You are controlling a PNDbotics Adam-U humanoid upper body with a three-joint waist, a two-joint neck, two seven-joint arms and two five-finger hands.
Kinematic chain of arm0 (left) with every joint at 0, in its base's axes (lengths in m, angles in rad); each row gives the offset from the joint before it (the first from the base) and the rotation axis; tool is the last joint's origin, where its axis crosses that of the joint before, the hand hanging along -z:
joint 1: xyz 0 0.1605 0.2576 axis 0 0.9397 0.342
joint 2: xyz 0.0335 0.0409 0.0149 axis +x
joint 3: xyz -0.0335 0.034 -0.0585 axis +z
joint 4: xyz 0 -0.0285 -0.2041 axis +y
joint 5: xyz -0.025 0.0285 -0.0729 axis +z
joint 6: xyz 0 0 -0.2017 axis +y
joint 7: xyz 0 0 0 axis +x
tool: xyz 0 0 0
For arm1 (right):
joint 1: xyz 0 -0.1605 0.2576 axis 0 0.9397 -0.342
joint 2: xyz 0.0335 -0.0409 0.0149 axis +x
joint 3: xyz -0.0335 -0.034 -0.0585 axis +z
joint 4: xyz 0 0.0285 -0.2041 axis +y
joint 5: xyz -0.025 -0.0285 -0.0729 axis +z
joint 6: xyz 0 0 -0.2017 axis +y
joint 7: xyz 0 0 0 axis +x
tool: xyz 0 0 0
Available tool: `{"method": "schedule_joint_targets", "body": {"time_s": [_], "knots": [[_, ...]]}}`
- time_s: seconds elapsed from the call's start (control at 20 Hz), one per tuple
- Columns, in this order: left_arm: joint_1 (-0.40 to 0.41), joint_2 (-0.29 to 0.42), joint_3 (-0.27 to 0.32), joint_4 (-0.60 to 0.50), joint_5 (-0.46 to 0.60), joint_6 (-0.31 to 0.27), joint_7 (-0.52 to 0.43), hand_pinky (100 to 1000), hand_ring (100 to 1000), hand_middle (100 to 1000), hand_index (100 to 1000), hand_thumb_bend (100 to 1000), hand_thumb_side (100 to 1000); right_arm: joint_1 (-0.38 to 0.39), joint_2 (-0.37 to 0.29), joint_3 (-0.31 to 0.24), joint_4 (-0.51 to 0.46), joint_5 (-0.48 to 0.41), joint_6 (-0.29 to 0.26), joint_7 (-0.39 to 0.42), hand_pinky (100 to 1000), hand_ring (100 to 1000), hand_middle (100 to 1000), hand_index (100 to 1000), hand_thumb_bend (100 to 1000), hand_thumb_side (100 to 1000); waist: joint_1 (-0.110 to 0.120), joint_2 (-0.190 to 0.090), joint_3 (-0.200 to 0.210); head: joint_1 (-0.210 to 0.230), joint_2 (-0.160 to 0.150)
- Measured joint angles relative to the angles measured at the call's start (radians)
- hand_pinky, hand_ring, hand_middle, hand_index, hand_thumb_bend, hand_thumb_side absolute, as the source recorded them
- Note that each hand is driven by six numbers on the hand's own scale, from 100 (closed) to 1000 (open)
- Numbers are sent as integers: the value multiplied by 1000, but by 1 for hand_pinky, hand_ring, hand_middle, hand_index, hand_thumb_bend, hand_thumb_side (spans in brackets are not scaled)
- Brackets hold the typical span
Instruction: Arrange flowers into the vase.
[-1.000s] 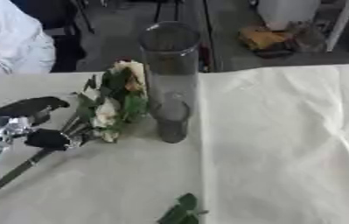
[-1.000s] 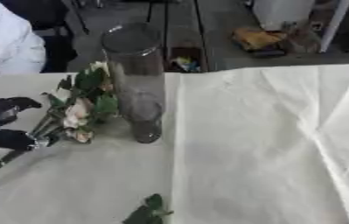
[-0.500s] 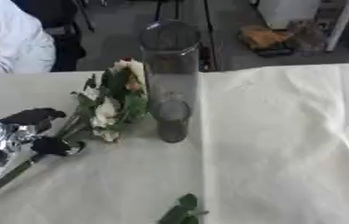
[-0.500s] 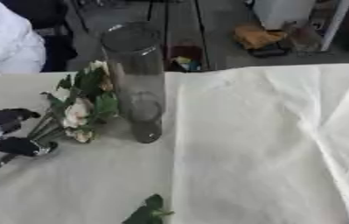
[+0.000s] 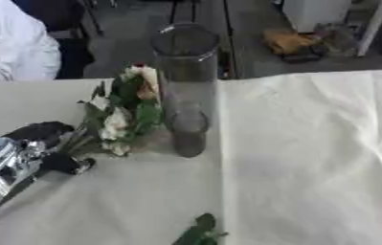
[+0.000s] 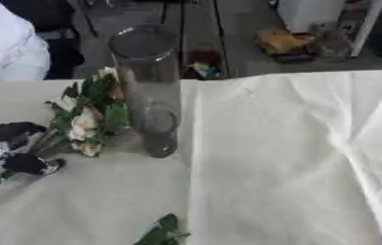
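Observation:
A tall clear glass vase [image 5: 185, 86] stands upright on the white cloth, with nothing in it. A bunch of flowers [image 5: 127, 112] with white and pale blooms and green leaves lies on the table just left of the vase, heads pointing away from me and touching the vase's side. My left hand [image 5: 43, 143] is at the bunch's stem end, at the left edge. Its black thumb and finger are spread open on either side of the stems. My right hand shows in no view.
A loose green leafy sprig [image 5: 198, 232] lies near the front edge. A person in white [image 5: 9, 52] sits at the far left, off the table. The cloth [image 6: 294, 158] has a long fold line running front to back right of the vase.
My left hand has slid slightly down and toward me along the stems. The flowers and the vase stay where they were.

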Motion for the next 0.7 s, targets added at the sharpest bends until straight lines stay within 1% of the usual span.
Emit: {"method": "schedule_joint_targets", "body": {"time_s": [0.05,0.1,0.15,0.2,0.25,0.3,0.35,0.4,0.45,0.5,0.6,0.65,0.7], "knots": [[-1,-3,1,5,-3,0,4,773,903,921,990,372,622,0,0,0,0,-1,0,2,748,711,444,855,100,853,0,0,-1,0,0],[-3,-6,3,9,-7,-1,8,731,852,878,962,291,612,0,0,0,0,-2,0,4,750,712,442,856,100,853,0,0,-2,0,0],[-4,-10,3,12,-9,-1,11,696,808,845,937,235,602,0,0,0,0,-2,-1,5,750,712,442,856,100,853,0,1,-2,1,0],[-5,-15,4,15,-9,0,15,667,775,811,919,212,593,0,0,0,0,-3,-1,6,752,713,441,856,100,853,0,2,-3,1,0],[-5,-17,5,19,-10,2,19,660,767,803,916,206,589,0,0,0,0,-3,0,7,752,713,441,856,100,853,0,4,-3,1,0],[-8,-17,6,21,-11,4,23,590,687,734,875,151,561,0,0,0,0,-3,0,8,753,714,442,856,100,852,0,5,-3,1,-1],[-9,-17,7,24,-11,5,25,563,655,704,858,141,549,0,1,0,0,-3,2,9,753,715,442,856,100,851,0,5,-4,1,-1],[-9,-17,8,24,-10,6,25,507,599,647,822,123,529,0,1,0,0,-4,2,9,755,716,442,856,100,851,0,5,-4,1,-3],[-10,-17,8,24,-8,5,25,498,591,639,816,119,526,0,1,0,0,-4,2,9,755,716,442,856,100,851,0,5,-4,1,-4],[-10,-17,8,24,-5,4,23,432,533,580,769,100,495,0,1,0,0,-4,2,9,755,716,442,856,100,850,0,5,-4,2,-4],[-11,-16,9,24,8,-1,15,348,471,506,708,100,459,0,1,0,0,-4,3,8,758,718,441,857,100,849,0,5,-4,3,-4],[-12,-15,10,25,16,-3,8,335,461,496,700,100,452,1,1,0,0,-4,4,7,758,718,441,857,100,849,0,5,-4,3,-4],[-14,-15,11,25,24,-5,1,297,429,468,674,100,436,1,1,0,0,-4,5,6,759,719,439,857,100,849,0,5,-4,3,-4]]}}
